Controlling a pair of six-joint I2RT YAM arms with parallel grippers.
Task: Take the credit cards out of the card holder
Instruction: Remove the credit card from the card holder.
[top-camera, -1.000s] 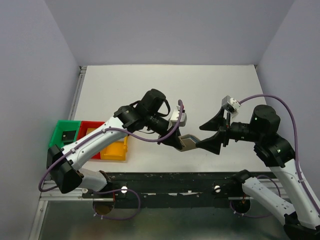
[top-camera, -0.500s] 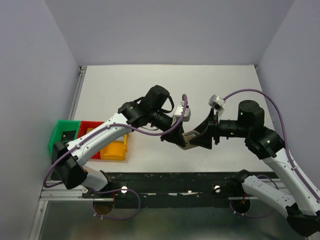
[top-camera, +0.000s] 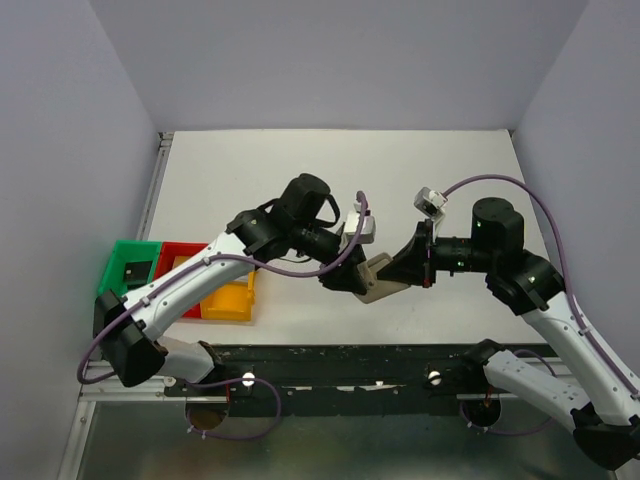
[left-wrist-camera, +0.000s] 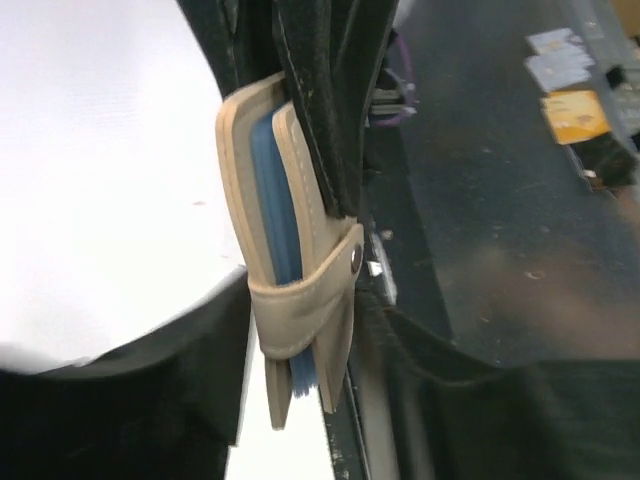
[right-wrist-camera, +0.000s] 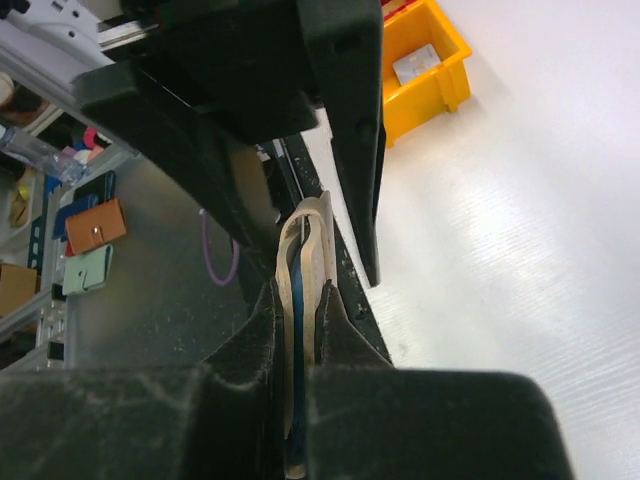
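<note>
While the right hand (right-wrist-camera: 300, 310) pinches the closed card holder (left-wrist-camera: 290, 250) edge-on above the tabletop (top-camera: 300, 170), presumably taking it over from the other hand, the left hand (top-camera: 348, 280) flanks it, grip indeterminate. No credit cards show; judged inside.

"What's that camera got, right up close?"

"The right gripper (right-wrist-camera: 299, 325). Its two dark fingers (right-wrist-camera: 255, 340) are pressed onto the card holder (right-wrist-camera: 312, 222), which stands edge-on: two tan covers with a blue strip between them."

"And the black shapes above?"

"The left gripper (right-wrist-camera: 315, 215), with one jaw on each side of the holder's far end. Beside the jaw on the right a sliver of white table (right-wrist-camera: 520, 250) shows, so that one isn't touching."

"Anything further off?"

"A yellow bin (right-wrist-camera: 432, 105) at the top, with a small grey piece (right-wrist-camera: 414, 66) inside. Off the table edge a purple cable (right-wrist-camera: 222, 255) loops, and a brown wallet (right-wrist-camera: 95, 225) lies lower down on the left."
</note>
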